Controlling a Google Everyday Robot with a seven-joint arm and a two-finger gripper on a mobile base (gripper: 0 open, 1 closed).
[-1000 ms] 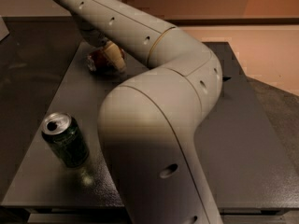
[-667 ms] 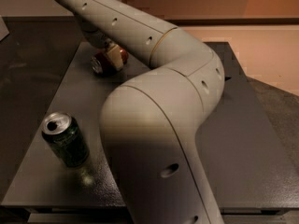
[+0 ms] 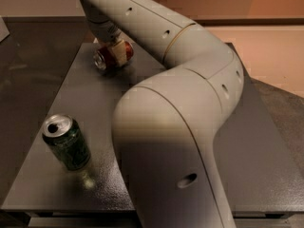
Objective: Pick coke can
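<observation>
Up at the upper left of the frame, catching the gripper (image 3: 116,53) at the far end of the dark grey table (image 3: 85,94), hanging from a pale wrist that drops in from the top edge. Fingers (image 3: 121,52) closed in on the coke can (image 3: 108,58), one pale pad laid right across its red side, a firm hold by the look of it. Can tipped over on its side in that grip, silver end turned toward the lower left, red body pointing back toward the upper right. Dark shadow right beneath it on the table; cannot tell whether touching the surface or just clear of it.

Sweeping down through the middle now: big pale arm (image 3: 190,80), elbow bent at the right, bulky lower link filling the bottom centre and blocking much of the table.

Over at the lower left, well apart from the gripper, a dark green can (image 3: 66,144) standing near the table's front edge, leaning slightly, silver top with its opening showing.
</observation>
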